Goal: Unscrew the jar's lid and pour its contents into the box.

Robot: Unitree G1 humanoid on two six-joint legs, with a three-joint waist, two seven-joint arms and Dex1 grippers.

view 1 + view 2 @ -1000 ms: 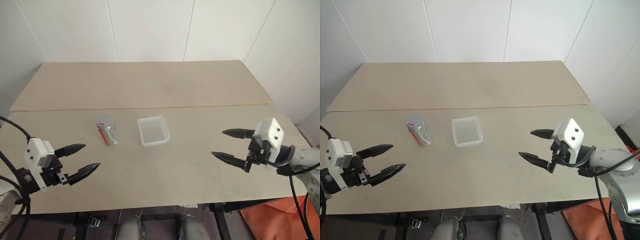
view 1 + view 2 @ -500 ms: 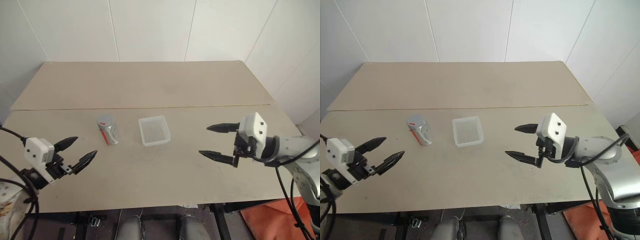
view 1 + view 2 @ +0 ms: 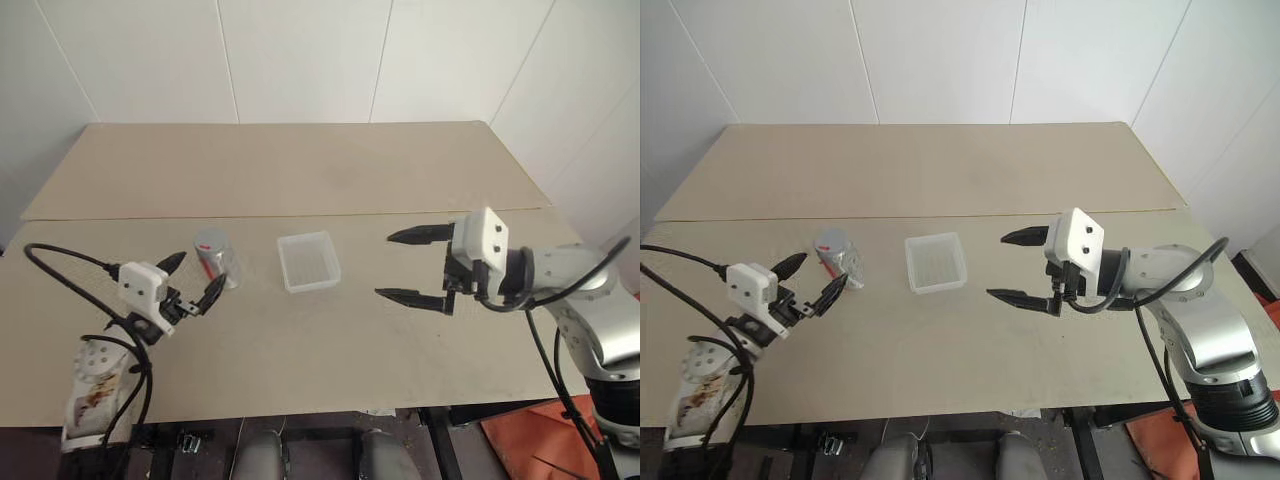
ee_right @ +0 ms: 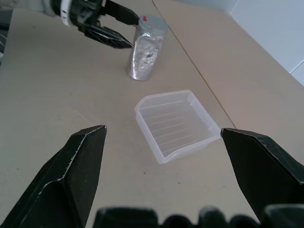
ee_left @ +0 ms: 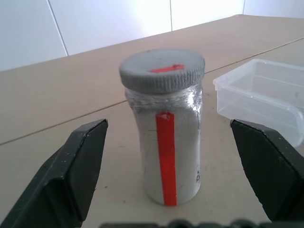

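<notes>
Grey-lidded jar (image 5: 166, 137) upright, capped, beside bare box (image 3: 307, 261); both grippers released.

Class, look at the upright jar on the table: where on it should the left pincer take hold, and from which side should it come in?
Grip the jar around its straight body below the lid, coming in level from the side away from the box. It stands upright and its wall is round and even, so the open left pincer, already lined up with a finger to each side, likely closes squarely there and leaves the lid free to unscrew.
</notes>
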